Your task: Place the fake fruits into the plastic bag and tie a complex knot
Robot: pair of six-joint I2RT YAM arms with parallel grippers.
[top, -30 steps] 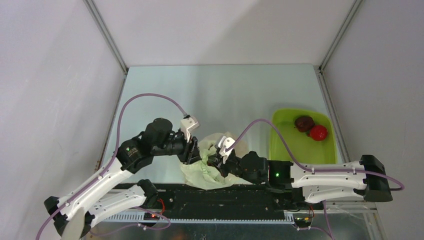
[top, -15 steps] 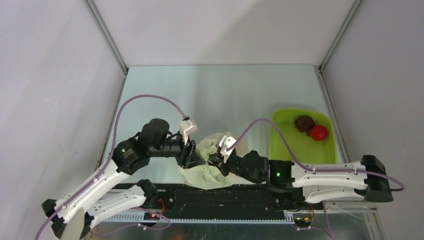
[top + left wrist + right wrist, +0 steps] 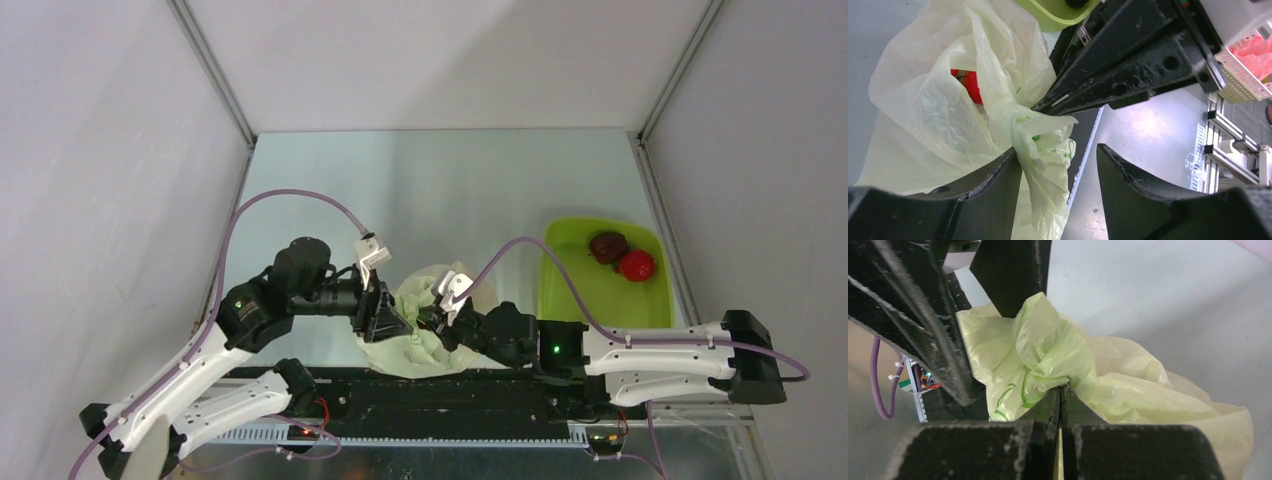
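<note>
While right pincer (image 3: 1060,390) clamps the plastic bag (image 3: 1048,350) | left pincer (image 3: 1058,152) gapes, green-printed film between.

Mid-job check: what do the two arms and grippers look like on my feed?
The left arm and right arm have white shell links, black joint housings and small green lights. A purple cable loops along each to a pale grey wrist camera block. The left gripper and right gripper have matte black, scuffed, wedge-shaped fingers.
</note>
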